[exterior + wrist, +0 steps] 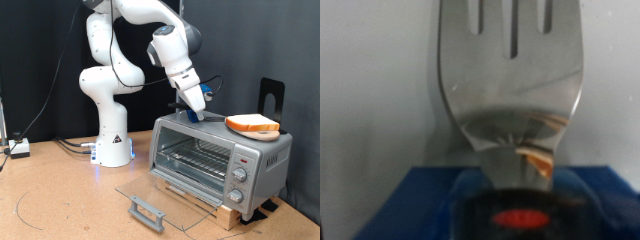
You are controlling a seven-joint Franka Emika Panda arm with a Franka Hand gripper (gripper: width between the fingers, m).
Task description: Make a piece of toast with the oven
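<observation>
1. On the oven's roof, toward the exterior view's right, the toast (252,124) lies flat on a round plate (262,134). Its pale face is up and the crust runs round the edge.
2. The slice's long axis runs roughly along the roof, from the exterior view's left to its right. Which end is the domed top cannot be told at this size.
3. The oven (220,160) sits on a wooden base (222,207). Its glass door (155,195) is swung fully down and lies flat on the table, and the wire rack (192,157) inside looks bare.
4. The gripper (197,113) hangs over the roof's left part, just beside the plate. It is open at the blue handle of a metal spatula (510,80), as the blue grip at the fingers in the exterior view suggests.
5. The wrist view is filled by the slotted blade. The fingers themselves do not show there, so their place at the handle is read from the exterior view and is a judgement.
6. The step in hand appears to be at the spatula's handle, with the gripper open; the door already stands open and the slice is not yet inside.
7. Lifting the slice calls for a low, flat blade slid under the left edge of the slice. The plate could be shoved along the roof if the blade rides too low.
</observation>
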